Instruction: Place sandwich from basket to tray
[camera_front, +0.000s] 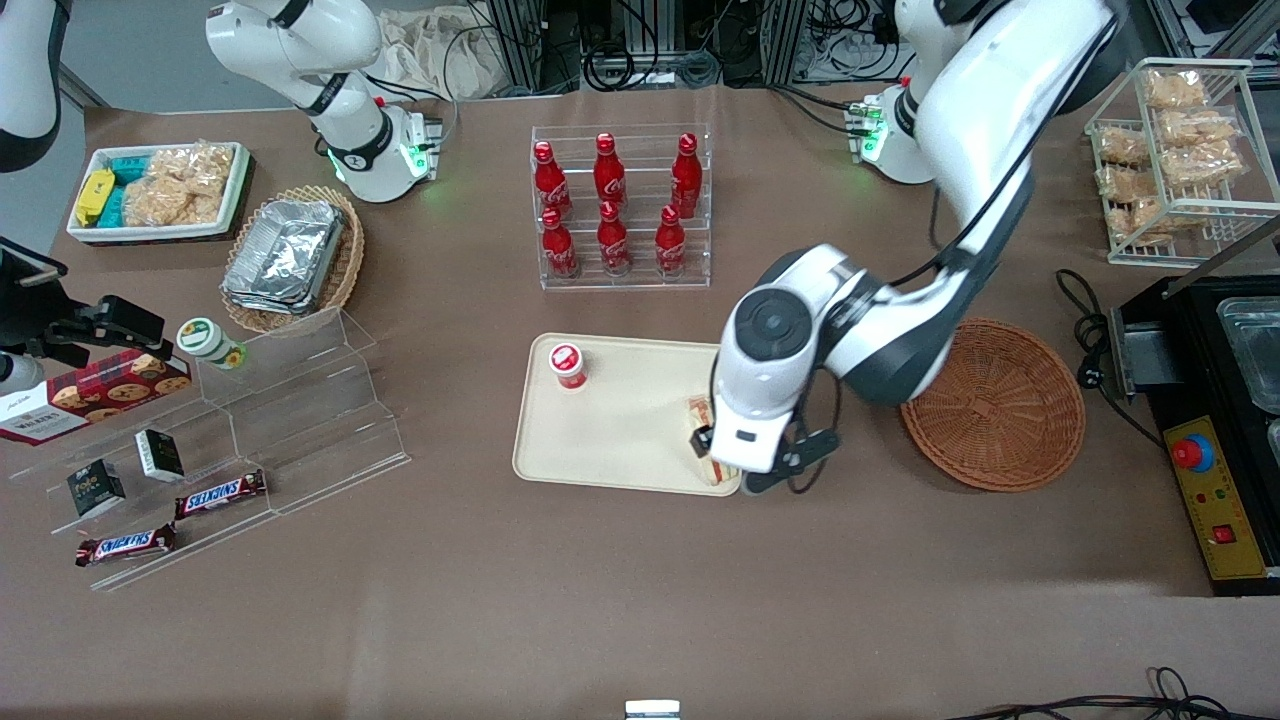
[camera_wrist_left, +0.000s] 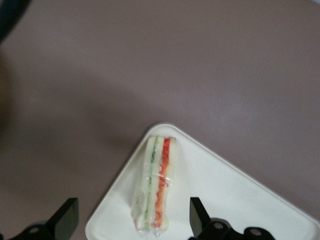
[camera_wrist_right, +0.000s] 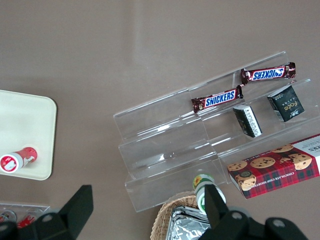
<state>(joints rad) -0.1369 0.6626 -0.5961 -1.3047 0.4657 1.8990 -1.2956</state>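
Hand (camera_wrist_left: 131, 220) open above the tray (camera_front: 620, 440) corner, fingers (camera_wrist_left: 67, 216) spread on either side of the sandwich (camera_wrist_left: 156, 187), not touching. Sandwich lying on the tray near its rim. Basket (camera_front: 1000, 405) beside the tray, toward the working arm's end of the counter (camera_front: 600, 600).

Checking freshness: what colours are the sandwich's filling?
Red and green in the sandwich, left wrist view, under the open pincer.

Sandwich (camera_front: 703, 440) on the tray (camera_front: 620, 440) mostly hidden beneath the gripper (camera_front: 722, 462) in the front view
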